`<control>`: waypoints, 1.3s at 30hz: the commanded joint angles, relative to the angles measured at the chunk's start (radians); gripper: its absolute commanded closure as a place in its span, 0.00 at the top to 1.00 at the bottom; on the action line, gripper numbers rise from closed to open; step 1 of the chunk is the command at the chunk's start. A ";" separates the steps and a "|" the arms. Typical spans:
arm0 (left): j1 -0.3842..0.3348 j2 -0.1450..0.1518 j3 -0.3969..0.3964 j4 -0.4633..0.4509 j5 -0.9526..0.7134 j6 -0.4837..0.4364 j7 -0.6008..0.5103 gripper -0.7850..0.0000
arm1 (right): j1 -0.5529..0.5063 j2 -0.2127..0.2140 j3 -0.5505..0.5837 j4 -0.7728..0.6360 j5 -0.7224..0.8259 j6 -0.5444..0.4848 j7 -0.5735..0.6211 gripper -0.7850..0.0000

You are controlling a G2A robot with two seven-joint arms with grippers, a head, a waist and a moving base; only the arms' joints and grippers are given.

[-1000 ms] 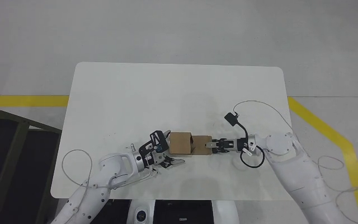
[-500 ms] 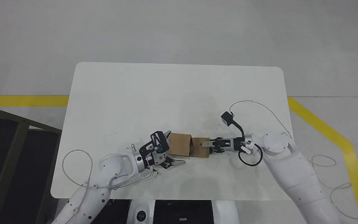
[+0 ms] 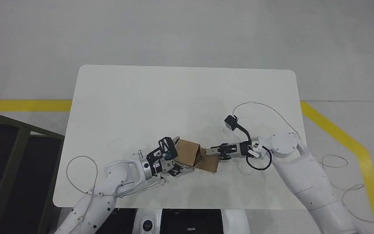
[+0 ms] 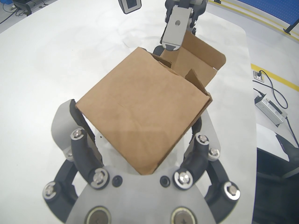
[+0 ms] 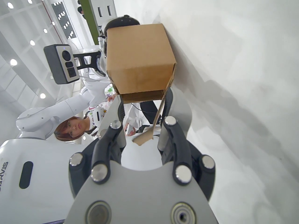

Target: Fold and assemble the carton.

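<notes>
1. The brown cardboard carton (image 3: 188,151) sits near the front edge of the white surface (image 3: 175,99), about midway along it, between the two claws and turned at an angle to the surface's edges.
2. The left claw (image 4: 136,117) is wide open around the carton's closed end, one finger (image 4: 70,115) on either side.
3. The far end of the carton is open, and a long flap (image 4: 196,57) with rounded corners sticks out from it toward the right arm.
4. The right claw (image 5: 144,101) is at that open end with its fingers partly spread. The thin flap (image 5: 158,110) runs edge-on between them, close against one finger (image 5: 170,103).
5. From the left wrist view, the right claw's (image 4: 169,45) fingertip meets the inner face of the flap just beside the carton's mouth.
</notes>
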 commanded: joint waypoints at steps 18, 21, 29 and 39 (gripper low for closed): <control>0.003 -0.003 -0.009 -0.006 0.014 0.014 0.008 1.00 | -0.130 0.055 0.138 -0.097 -0.026 0.099 0.054 0.47; 0.004 -0.004 -0.009 -0.007 0.016 0.016 0.009 1.00 | -0.162 0.062 0.152 -0.117 -0.028 0.105 0.046 0.47; 0.000 -0.006 -0.006 -0.012 0.023 0.014 0.015 1.00 | -0.239 0.087 0.234 -0.202 -0.081 0.127 0.010 0.46; 0.005 -0.008 -0.011 -0.020 0.027 0.017 0.018 1.00 | -0.253 0.102 0.241 -0.247 -0.103 0.183 0.063 0.46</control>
